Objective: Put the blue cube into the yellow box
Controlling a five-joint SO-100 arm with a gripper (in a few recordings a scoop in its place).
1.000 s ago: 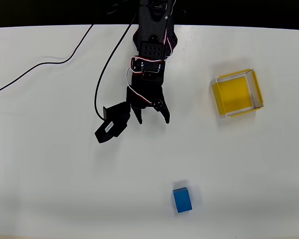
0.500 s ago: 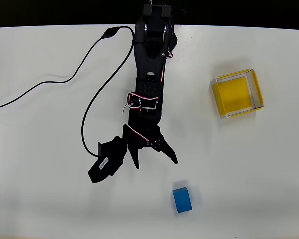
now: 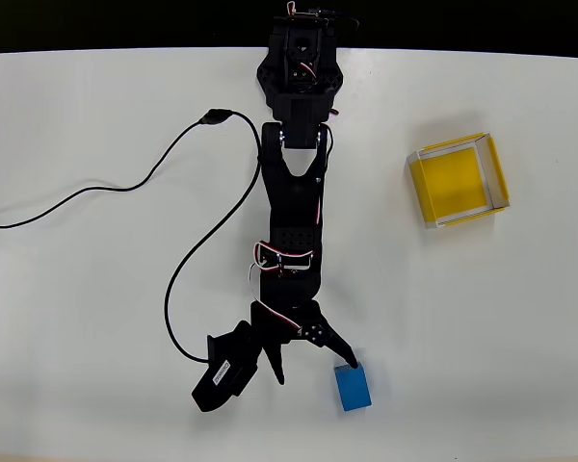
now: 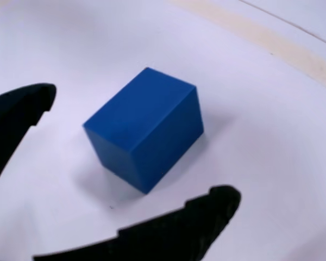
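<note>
The blue cube [image 3: 353, 387] lies on the white table near the front edge of the overhead view. My black arm stretches down the picture toward it. My gripper [image 3: 313, 371] is open, one fingertip [image 3: 347, 363] at the cube's upper edge. In the wrist view the blue cube [image 4: 146, 128] sits in the gap of the open gripper [image 4: 138, 144], one finger [image 4: 19, 111] to its left and the other [image 4: 204, 215] below it, neither pressing on it. The yellow box [image 3: 499, 171] stands empty far off at the upper right.
A black cable [image 3: 173, 279] loops across the table left of the arm. The table's far edge [image 3: 125, 50] meets a dark band at the top. Bare white table lies between the cube and the box.
The arm has reached steadily down the overhead view, carrying the open gripper from mid-table to the cube. The cube and the box have stayed put.
</note>
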